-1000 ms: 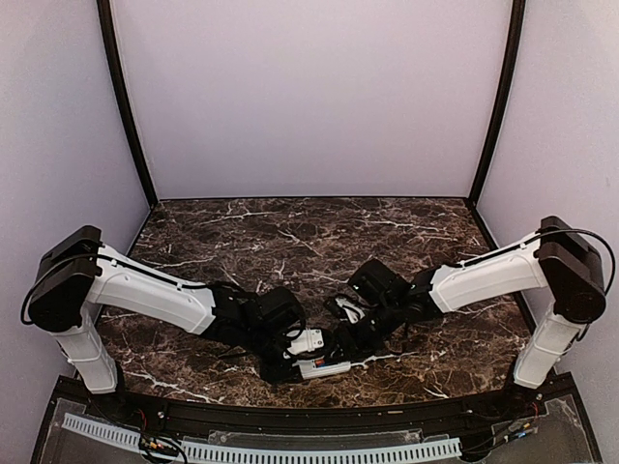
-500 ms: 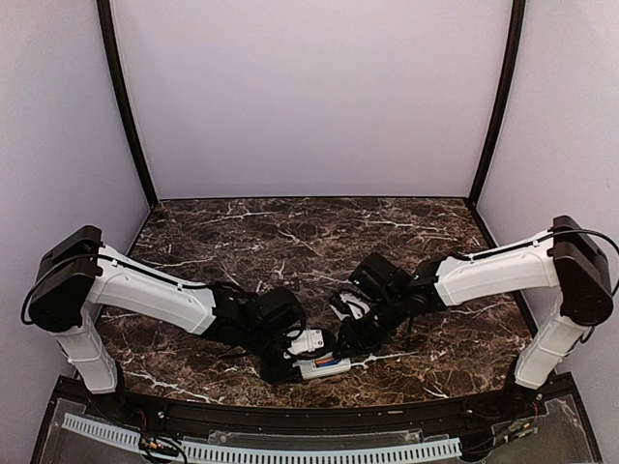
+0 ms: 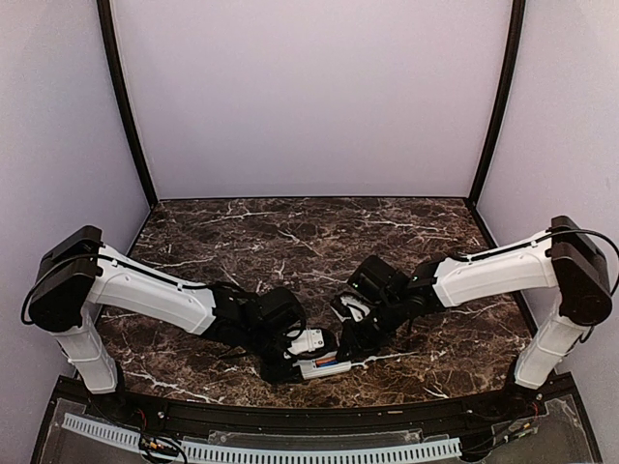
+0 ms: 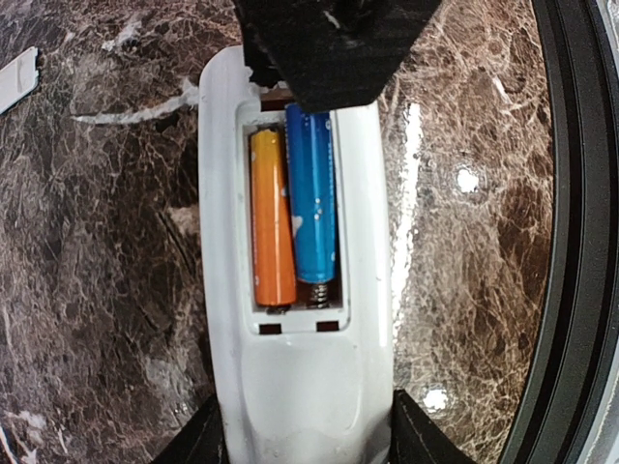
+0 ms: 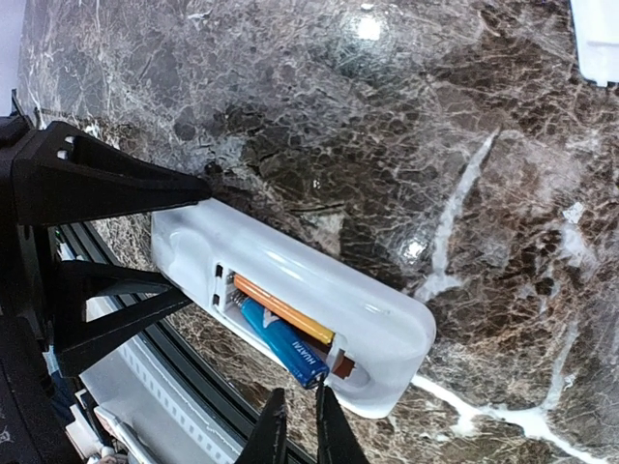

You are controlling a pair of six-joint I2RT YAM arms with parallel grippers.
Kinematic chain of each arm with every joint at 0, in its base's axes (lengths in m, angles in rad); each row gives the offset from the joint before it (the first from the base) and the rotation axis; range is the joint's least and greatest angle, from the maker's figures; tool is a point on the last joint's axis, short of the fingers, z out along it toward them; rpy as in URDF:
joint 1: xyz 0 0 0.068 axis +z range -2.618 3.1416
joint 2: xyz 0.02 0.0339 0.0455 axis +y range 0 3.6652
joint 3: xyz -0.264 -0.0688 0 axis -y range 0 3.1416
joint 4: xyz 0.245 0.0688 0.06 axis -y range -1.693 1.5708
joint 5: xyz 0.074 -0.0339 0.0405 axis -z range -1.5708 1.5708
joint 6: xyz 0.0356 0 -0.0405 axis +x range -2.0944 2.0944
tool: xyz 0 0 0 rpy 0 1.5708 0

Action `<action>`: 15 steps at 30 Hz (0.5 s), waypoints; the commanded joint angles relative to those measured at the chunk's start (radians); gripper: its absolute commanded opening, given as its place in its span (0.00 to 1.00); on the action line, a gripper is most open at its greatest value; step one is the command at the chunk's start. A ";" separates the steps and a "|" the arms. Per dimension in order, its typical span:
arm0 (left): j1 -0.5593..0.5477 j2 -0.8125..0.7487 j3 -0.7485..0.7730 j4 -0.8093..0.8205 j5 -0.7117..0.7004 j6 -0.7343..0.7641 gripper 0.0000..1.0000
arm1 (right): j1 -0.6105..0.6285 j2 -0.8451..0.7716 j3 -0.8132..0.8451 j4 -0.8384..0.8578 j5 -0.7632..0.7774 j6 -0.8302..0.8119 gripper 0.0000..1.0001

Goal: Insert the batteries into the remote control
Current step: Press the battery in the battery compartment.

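Observation:
The white remote control point(image 4: 305, 387) lies back up on the marble, its battery recess uncovered. My left gripper point(image 4: 305, 430) is shut on the remote's lower end, one finger on each side. An orange battery point(image 4: 272, 217) lies flat in the recess. The blue battery point(image 5: 285, 343) sits beside the orange battery point(image 5: 285, 311), its outer end tilted up above the remote point(image 5: 319, 280). My right gripper point(image 5: 298, 411) hovers at that raised end, jaws almost together with nothing between them, one fingertip touching the battery's tip. In the top view both grippers meet over the remote point(image 3: 327, 366) near the front edge.
A small loose white cover piece point(image 5: 595, 39) lies on the marble away from the remote, and the same cover piece point(image 4: 14, 79) shows at the left wrist view's edge. The black front rail point(image 4: 571, 242) of the table runs close beside the remote.
My right gripper's jaws have narrowed to nearly together and it has drawn back slightly, baring the batteries from above. The left gripper and the remote have stayed put.

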 commanded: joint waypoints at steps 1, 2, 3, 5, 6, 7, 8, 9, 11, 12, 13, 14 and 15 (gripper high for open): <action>-0.007 0.019 -0.025 -0.004 0.021 -0.014 0.52 | 0.009 0.014 0.012 -0.003 0.022 0.003 0.09; -0.007 0.019 -0.025 -0.004 0.021 -0.015 0.52 | 0.009 0.017 0.014 0.000 0.020 0.002 0.08; -0.008 0.019 -0.025 -0.004 0.020 -0.015 0.52 | 0.009 0.022 0.015 0.006 0.017 0.001 0.08; -0.007 0.019 -0.025 -0.003 0.021 -0.015 0.52 | 0.009 0.029 0.019 0.013 0.013 0.000 0.06; -0.007 0.019 -0.025 -0.004 0.021 -0.015 0.52 | 0.009 0.033 0.019 0.015 0.012 0.001 0.05; -0.008 0.019 -0.025 -0.003 0.021 -0.015 0.52 | 0.010 0.035 0.017 0.017 0.011 -0.001 0.05; -0.007 0.019 -0.025 -0.003 0.021 -0.015 0.52 | 0.009 0.037 0.017 0.016 0.010 -0.001 0.04; -0.007 0.019 -0.025 -0.004 0.020 -0.016 0.52 | 0.010 0.041 0.017 0.019 0.010 -0.003 0.04; -0.007 0.019 -0.025 -0.004 0.021 -0.016 0.52 | 0.010 0.045 0.019 0.020 0.008 -0.005 0.03; -0.007 0.019 -0.025 -0.004 0.022 -0.016 0.52 | 0.010 0.047 0.021 0.020 0.008 -0.006 0.03; -0.007 0.019 -0.025 -0.004 0.022 -0.016 0.52 | 0.009 0.049 0.022 0.022 0.007 -0.006 0.03; -0.007 0.019 -0.025 -0.004 0.023 -0.016 0.52 | 0.009 0.049 0.025 0.021 0.008 -0.007 0.03; -0.007 0.019 -0.026 -0.003 0.023 -0.016 0.52 | 0.009 0.053 0.025 0.023 0.006 -0.009 0.03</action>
